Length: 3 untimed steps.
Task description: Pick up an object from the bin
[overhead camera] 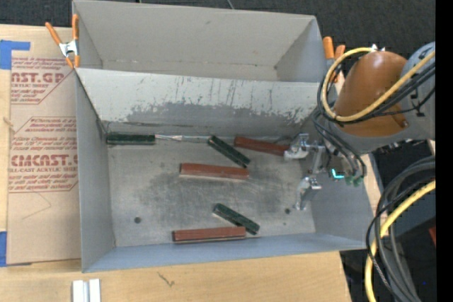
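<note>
The tool (303, 175) hangs low by the right wall of the bin (191, 32), about midway between back and front; its two metal fingers (298, 150) stand apart, one toward the back and one toward the front, with nothing between them, so it reads as released.

Nearest to it is a red bar (260, 146) at the back right of the floor; the bar's right end lies just beside the back finger, and whether the two touch I cannot tell; its long axis runs left to right along the foot of the back wall, dipping slightly at the right end. So the bar lies leftward and a little toward the back from the tool's middle, off the line between the fingers. By my judgement a grasp would call for a shift that way, with the fingers kept across the bar's narrow width, which their present spread already suits.

A green bar (228, 151) lies slantwise just beside the red bar's left end; further bars lie well apart toward the middle and front edge.

The arm comes in over the right rim, its orange cover (369, 92) above the back right corner, the wrist pointing down into the bin.
</note>
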Each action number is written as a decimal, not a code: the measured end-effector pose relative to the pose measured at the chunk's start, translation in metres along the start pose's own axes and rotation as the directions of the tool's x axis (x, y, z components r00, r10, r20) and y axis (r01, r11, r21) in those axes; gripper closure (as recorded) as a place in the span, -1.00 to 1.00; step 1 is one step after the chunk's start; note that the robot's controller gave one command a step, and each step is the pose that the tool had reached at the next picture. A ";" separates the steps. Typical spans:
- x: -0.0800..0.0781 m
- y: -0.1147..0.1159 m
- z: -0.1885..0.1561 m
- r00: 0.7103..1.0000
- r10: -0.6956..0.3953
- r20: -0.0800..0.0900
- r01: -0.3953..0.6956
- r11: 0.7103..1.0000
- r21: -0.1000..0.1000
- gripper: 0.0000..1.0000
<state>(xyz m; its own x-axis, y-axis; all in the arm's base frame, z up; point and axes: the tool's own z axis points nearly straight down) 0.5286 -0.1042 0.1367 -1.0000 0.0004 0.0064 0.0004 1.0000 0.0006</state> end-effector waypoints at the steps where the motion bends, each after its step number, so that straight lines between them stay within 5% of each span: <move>1: -0.002 0.000 -0.004 1.000 -0.001 0.007 0.001 1.000 0.001 -1.00; 2: -0.034 0.074 0.056 0.999 -0.052 0.009 0.052 0.999 0.000 1.00; 3: -0.033 0.073 0.056 0.999 -0.051 0.008 0.051 0.999 0.001 -1.00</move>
<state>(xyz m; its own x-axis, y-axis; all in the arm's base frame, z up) 0.5617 -0.0308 0.0807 -0.9987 -0.0511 -0.0015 -0.0511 0.9987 -0.0001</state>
